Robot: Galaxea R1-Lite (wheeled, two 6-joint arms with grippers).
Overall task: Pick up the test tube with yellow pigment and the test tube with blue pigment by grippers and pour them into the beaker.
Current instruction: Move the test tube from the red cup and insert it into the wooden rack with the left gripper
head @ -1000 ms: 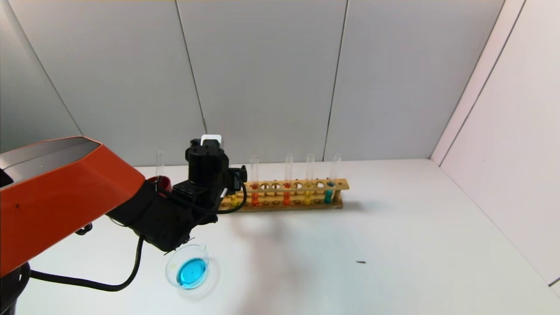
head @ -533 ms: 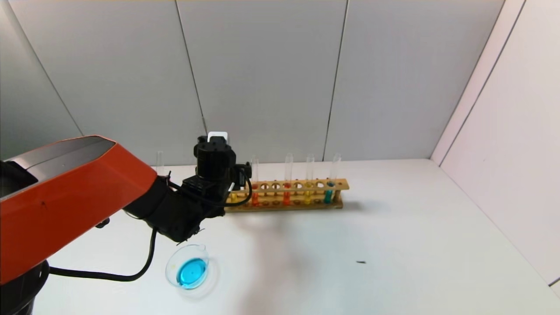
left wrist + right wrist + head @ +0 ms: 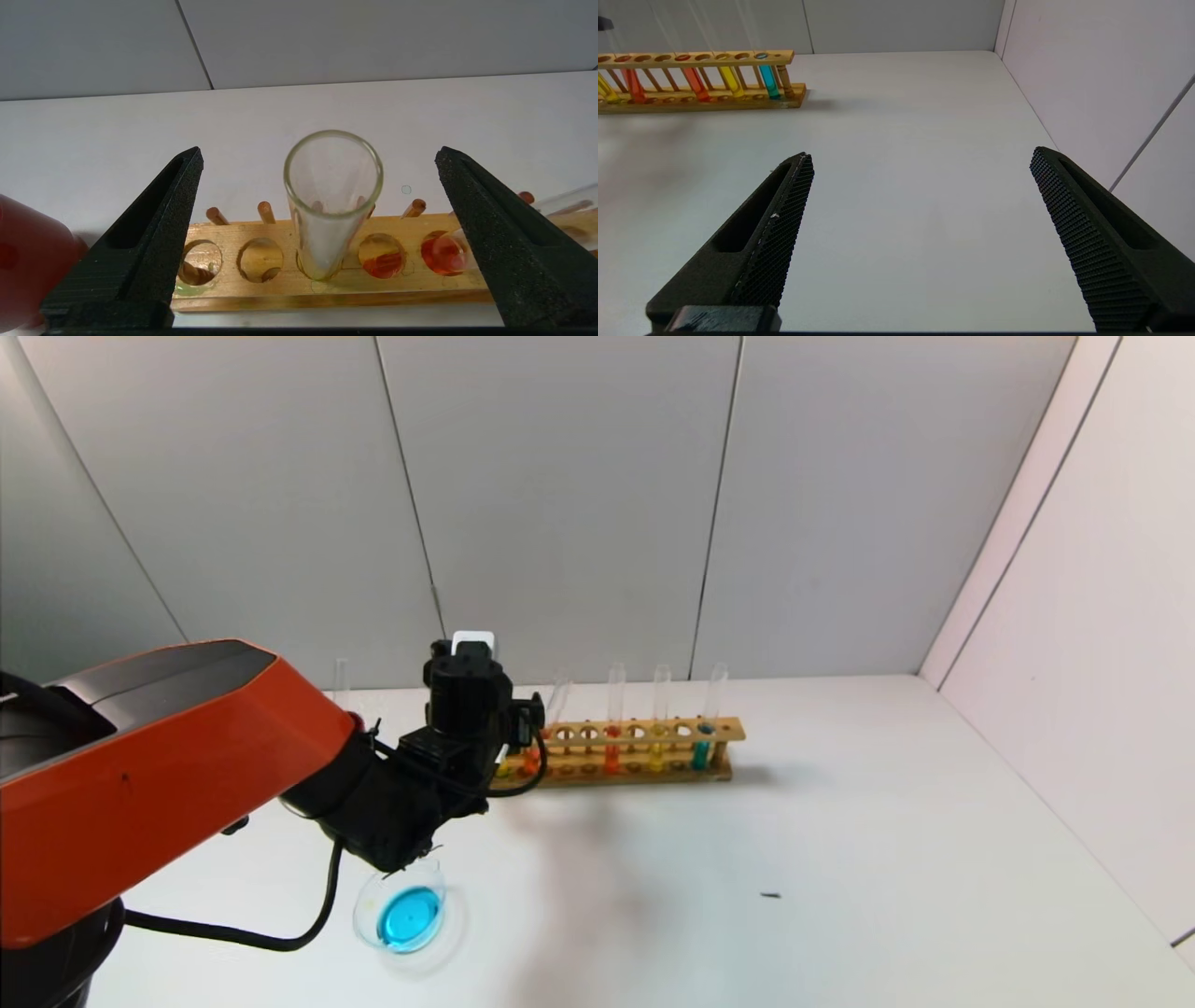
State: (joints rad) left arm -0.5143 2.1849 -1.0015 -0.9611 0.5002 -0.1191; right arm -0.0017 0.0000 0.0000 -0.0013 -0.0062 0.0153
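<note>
We keep the beaker at the table's front left, blue liquid pooled in it, close under the left arm. Further back, the left gripper hangs at the left end of the wooden rack, fingers spread wide on either side of an upright tube without touching it. It looks like the test tube with yellow pigment, though little colour shows. The test tube with blue pigment stands at the rack's right end. The right gripper idles over bare table, fingers wide apart, holding nothing.
</note>
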